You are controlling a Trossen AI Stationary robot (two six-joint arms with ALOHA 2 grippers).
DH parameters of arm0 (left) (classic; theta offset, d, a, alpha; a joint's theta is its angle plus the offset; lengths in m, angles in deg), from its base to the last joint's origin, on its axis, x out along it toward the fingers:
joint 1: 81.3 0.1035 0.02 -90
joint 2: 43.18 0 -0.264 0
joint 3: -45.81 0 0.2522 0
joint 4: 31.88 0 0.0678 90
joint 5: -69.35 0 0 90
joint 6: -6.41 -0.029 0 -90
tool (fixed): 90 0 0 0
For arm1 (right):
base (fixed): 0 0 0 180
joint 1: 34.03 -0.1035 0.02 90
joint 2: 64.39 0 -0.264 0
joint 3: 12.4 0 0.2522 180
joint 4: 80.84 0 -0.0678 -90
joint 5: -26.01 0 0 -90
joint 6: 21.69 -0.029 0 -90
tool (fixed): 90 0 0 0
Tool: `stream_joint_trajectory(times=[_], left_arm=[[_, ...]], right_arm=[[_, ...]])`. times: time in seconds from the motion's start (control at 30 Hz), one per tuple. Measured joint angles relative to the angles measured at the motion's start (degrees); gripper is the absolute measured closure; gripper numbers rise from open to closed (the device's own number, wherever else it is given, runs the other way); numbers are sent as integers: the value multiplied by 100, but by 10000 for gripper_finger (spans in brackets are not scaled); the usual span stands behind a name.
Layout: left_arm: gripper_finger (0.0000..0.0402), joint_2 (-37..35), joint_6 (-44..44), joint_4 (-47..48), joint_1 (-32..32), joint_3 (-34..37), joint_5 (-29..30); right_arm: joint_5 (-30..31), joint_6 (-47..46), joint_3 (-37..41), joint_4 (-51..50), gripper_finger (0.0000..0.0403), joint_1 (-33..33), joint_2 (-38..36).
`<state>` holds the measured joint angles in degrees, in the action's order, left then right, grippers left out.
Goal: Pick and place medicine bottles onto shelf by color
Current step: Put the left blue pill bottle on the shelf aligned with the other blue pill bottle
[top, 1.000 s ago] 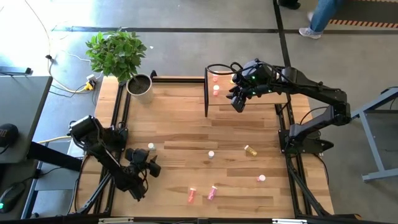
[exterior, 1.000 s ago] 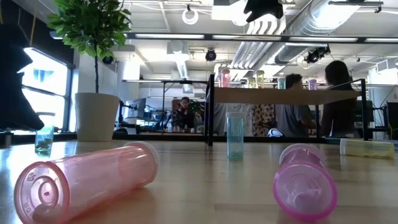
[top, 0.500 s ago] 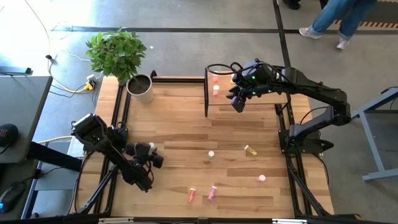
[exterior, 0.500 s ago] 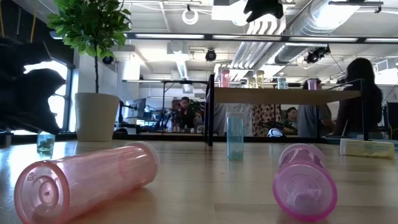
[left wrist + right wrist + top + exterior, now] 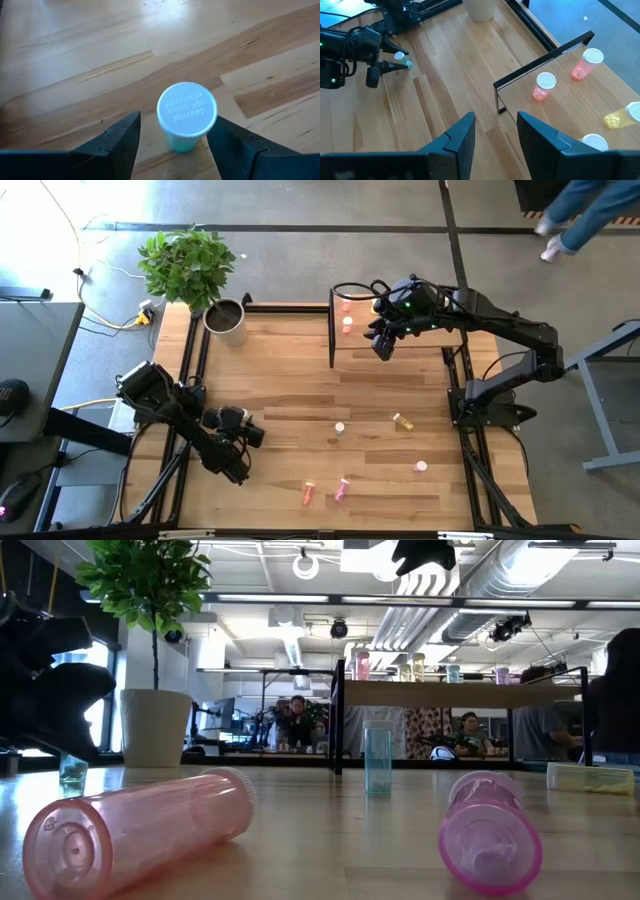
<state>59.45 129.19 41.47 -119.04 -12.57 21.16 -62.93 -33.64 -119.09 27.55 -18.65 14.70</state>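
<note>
My left gripper [image 5: 175, 125] is open and low over the table's left part [image 5: 242, 422]. Its fingers stand on either side of an upright pale green bottle with a white cap [image 5: 187, 114], with a gap showing to one finger. My right gripper [image 5: 492, 131] is open and empty, hovering over the shelf [image 5: 400, 350] at the far right. Two red-pink bottles [image 5: 347, 314] stand on the shelf board, with a yellow bottle [image 5: 625, 116] and a white-capped one [image 5: 595, 142]. More bottles lie or stand on the table: white-capped [image 5: 340, 427], yellow [image 5: 403, 422], pink [image 5: 421, 467].
Two pink bottles lie near the near edge [image 5: 308, 493] [image 5: 341, 489], large in the low view [image 5: 140, 830] [image 5: 490, 832]. A potted plant [image 5: 225, 320] stands at the far left corner. A black frame rail [image 5: 190, 370] runs along the table's left side. A person walks by beyond the table.
My left gripper has moved from nearer the near edge toward the far edge, up to the pale green bottle, so the bottle now stands between its fingers. My right arm has kept still. A person beyond the table has walked on to the right.
</note>
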Motion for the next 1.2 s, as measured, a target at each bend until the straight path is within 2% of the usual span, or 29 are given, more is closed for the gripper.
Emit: stream_joint_trajectory(times=[0.27, 0.73, 1.03, 1.2], left_arm=[[197, 0, 0, -2, -15, 0, -14], [309, -2, 0, -4, -15, -8, 42], [312, -29, -568, 2, -15, -250, 39], [312, -336, -904, 29, -17, -465, 22]], right_arm=[[0, 2, 0, 0, 265, 0, 0], [0, 2, 0, 2, 265, 0, 2], [-15, 0, 0, 1, 265, -2, 2], [-408, -244, -1, 92, 265, -4, 2]])
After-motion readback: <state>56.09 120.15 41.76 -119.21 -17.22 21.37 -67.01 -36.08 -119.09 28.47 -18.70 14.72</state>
